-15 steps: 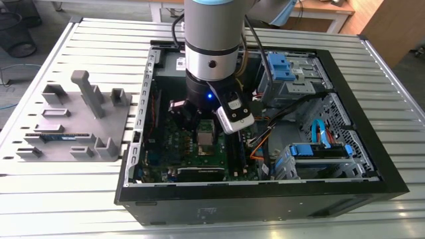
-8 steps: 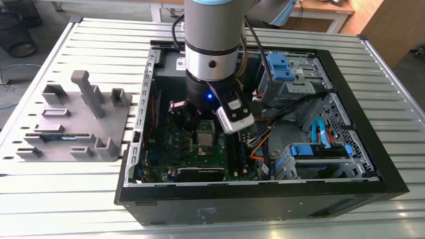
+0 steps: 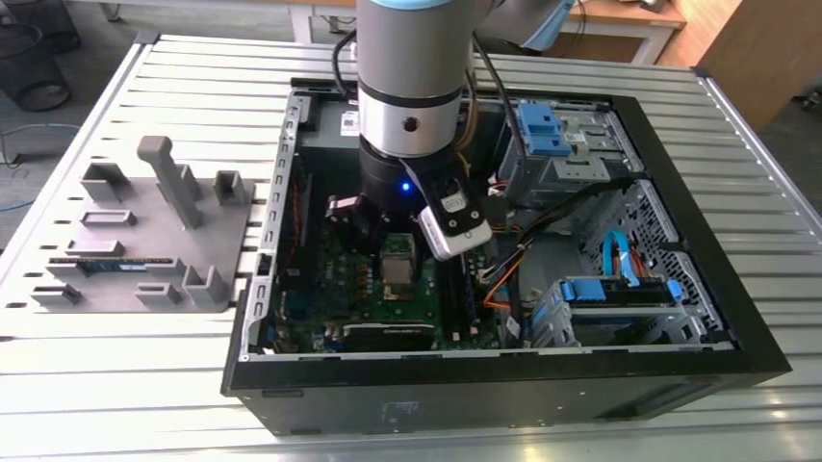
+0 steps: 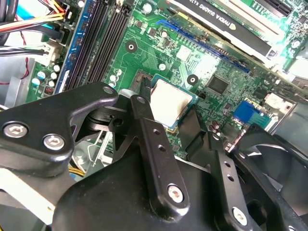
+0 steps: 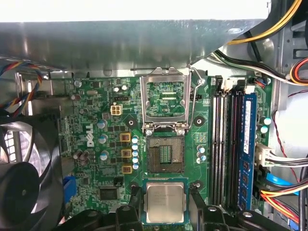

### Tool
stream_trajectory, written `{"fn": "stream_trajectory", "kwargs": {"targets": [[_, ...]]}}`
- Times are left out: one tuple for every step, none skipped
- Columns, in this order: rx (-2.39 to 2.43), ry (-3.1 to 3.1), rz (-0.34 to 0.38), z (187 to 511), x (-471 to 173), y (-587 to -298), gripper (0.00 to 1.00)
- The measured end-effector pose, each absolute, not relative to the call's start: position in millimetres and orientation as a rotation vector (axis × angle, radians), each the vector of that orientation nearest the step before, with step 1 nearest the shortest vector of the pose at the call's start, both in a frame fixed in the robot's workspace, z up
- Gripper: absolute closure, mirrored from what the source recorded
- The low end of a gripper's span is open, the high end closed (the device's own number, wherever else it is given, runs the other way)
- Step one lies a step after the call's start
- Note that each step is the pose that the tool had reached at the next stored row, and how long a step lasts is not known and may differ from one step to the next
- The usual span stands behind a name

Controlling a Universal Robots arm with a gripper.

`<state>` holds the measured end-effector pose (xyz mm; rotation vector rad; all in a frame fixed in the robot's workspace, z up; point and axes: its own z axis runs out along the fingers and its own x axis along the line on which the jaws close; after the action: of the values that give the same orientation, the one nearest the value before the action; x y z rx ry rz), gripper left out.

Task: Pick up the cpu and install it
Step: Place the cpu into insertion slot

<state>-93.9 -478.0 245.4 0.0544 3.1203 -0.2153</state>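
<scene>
Small flat square cpu with silver-grey metal lid and thin pale rim [image 5: 164, 202] sat between the jaws of the black gripper [image 5: 165, 191]. One of the fingers [image 5: 134, 199] was against each of two opposite edges, lid facing up. I read the jaws as clenched on the cpu: they met its rim in both wrist views and nothing else looked to be carrying it. The edge grip made sense, since it left the lid and contact face untouched and held the chip flat to the board.

You had it just beside the open black square socket [image 5: 165, 154], not over it and not seated. The socket's contact field was bare. The silver hinged metal frame [image 5: 165, 98] stood swung up on the side of the socket away from the cpu, so the way down into the socket was free.

Around that was the green motherboard [image 5: 96, 144]. A row of long black memory slots [image 5: 224, 144] ran along one side of the socket, with a black round fan [image 5: 24, 183] off the other side.

In the exterior view the grey-and-silver arm [image 3: 411, 87] reached straight down into the open black computer case [image 3: 514, 371]. The case lay on its side on the slatted aluminium worktop [image 3: 129, 385], so the board faced up. A grey moulded parts holder [image 3: 141, 241] sat on the worktop at the exterior view's left of the case, apart from it.
</scene>
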Motion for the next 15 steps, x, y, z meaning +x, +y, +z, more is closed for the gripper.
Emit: {"fn": "stream_trajectory", "kwargs": {"targets": [[0.054, 3.12, -0.216, 245, -94, -478, 0.53], [0.054, 3.12, -0.218, 244, -94, -478, 0.53], [0.054, 3.12, -0.219, 244, -94, -478, 0.53], [0.054, 3.12, -0.22, 243, -94, -478, 0.53], [0.055, 3.12, -0.22, 242, -94, -478, 0.53], [0.055, 3.12, -0.22, 240, -94, -479, 0.53], [0.054, 3.12, -0.22, 239, -94, -479, 0.53], [0.054, 3.119, -0.22, 237, -94, -479, 0.53], [0.054, 3.119, -0.219, 235, -94, -479, 0.53], [0.054, 3.119, -0.216, 234, -94, -479, 0.53], [0.054, 3.119, -0.212, 233, -94, -479, 0.53], [0.054, 3.12, -0.203, 232, -94, -479, 0.53], [0.054, 3.121, -0.19, 232, -94, -479, 0.53], [0.054, 3.122, -0.174, 231, -94, -479, 0.53], [0.054, 3.123, -0.155, 231, -94, -480, 0.53]]}}
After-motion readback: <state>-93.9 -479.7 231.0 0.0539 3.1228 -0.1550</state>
